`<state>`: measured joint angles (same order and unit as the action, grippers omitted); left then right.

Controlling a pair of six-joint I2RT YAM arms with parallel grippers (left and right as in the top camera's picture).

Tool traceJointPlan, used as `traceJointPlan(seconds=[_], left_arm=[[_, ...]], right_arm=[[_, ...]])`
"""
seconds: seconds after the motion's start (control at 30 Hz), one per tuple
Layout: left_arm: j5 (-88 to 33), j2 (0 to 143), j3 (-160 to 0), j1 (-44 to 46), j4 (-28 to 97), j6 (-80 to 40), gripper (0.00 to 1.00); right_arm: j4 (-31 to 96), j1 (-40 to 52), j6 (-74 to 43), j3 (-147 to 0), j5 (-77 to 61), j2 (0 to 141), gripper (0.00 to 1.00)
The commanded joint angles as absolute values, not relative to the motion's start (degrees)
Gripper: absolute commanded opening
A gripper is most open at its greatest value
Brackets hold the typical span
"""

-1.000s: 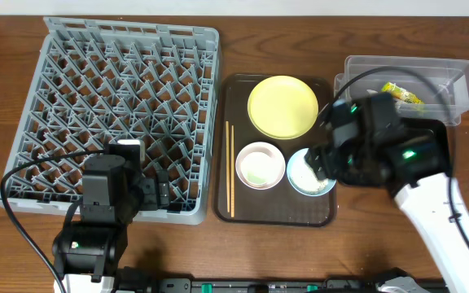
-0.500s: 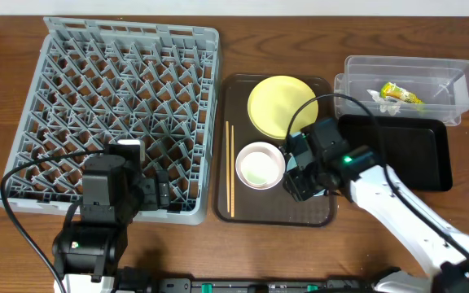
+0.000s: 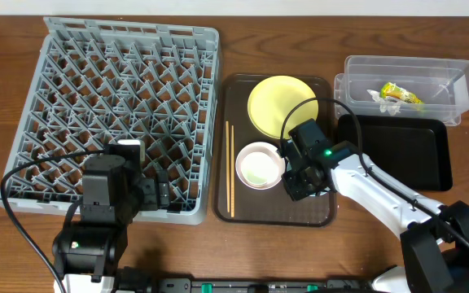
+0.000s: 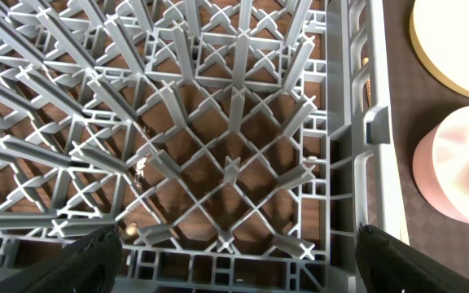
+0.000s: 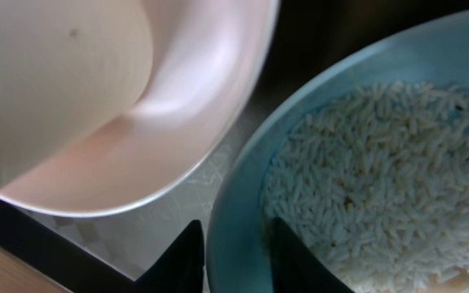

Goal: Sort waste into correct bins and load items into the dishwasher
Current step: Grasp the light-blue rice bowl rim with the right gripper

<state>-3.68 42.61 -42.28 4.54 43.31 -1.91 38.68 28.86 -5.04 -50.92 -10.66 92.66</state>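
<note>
we log right gripper (image 5: 234, 236) straddling the light-blue bowl (image 5: 241, 191) rim, beside the pinkish-white bowl (image 5: 96, 98); whether it is clamped we cannot tell. left gripper (image 4: 236, 244) spread wide.

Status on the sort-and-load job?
Done: snack wrapper in clear tub. Under way: right gripper closing on the rim of the light-blue bowl, rice inside. To do: plate, pink bowl, chopsticks on the brown tray; dish rack empty.

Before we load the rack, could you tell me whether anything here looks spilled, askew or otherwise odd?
Nothing looks spilled or askew. Worth noting: the light-blue bowl holds white rice-like grains, all inside its rim, and the right claw has one finger on each side of that rim.
</note>
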Motion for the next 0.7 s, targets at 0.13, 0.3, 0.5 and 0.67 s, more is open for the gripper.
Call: traceJointPlan(seconds=[0.13, 0.3, 0.5, 0.67], left_arm=[[-3.6, 42.5, -43.5, 4.3, 43.5, -2.7, 0.92], [-3.6, 42.5, -43.5, 4.3, 43.5, -2.6, 0.92], [-3.6, 42.5, -43.5, 4.3, 43.5, -2.6, 0.92], [-3.6, 42.5, -43.5, 4.3, 43.5, -2.6, 0.92]], right_arm=[[38.4, 29.4, -9.8, -50.6, -5.8, 93.0, 0.19], [38.3, 29.5, -9.9, -50.6, -5.3, 93.0, 0.08], [38.5, 29.5, -12.3, -50.6, -1.5, 93.0, 0.04], [38.3, 29.5, -12.9, -50.6, -0.3, 93.0, 0.01]])
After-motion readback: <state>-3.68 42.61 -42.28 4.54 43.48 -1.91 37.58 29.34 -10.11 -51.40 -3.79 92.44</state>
